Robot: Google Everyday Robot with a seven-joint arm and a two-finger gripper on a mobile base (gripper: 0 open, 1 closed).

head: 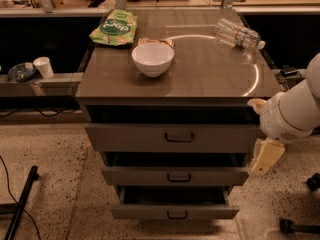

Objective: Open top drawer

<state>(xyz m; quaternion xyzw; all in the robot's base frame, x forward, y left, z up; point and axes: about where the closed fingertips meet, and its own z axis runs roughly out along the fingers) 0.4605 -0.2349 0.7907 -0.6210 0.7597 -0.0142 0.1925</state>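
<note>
grey top drawer point(130, 138) ajar, left of claw point(261, 135)
</note>
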